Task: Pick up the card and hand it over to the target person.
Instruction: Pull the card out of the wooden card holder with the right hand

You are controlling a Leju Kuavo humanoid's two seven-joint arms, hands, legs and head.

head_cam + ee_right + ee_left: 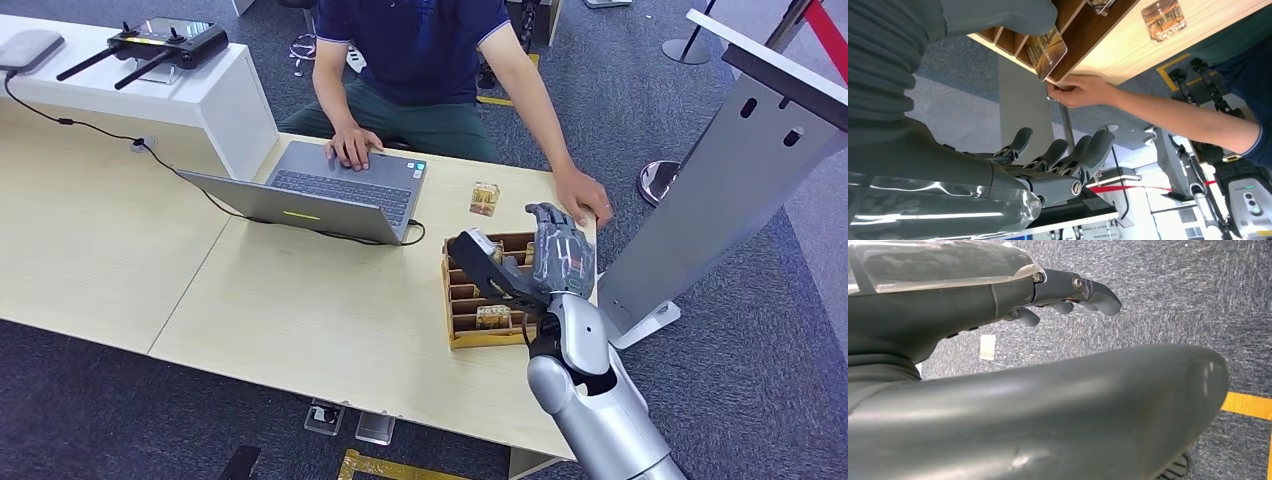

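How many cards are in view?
At least 4: a loose card on the table, a near-slot card and two far-slot cards in the box; the right hand may hide more.

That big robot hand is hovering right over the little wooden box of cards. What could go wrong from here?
The right hand is open above the slotted wooden card box, which sits at the table's edge; a clumsy reach could shove it off. The card stands between narrow dividers, so the thick fingers may fail to pinch it or may bend it. The person's hand rests just beyond the box and could get bumped.
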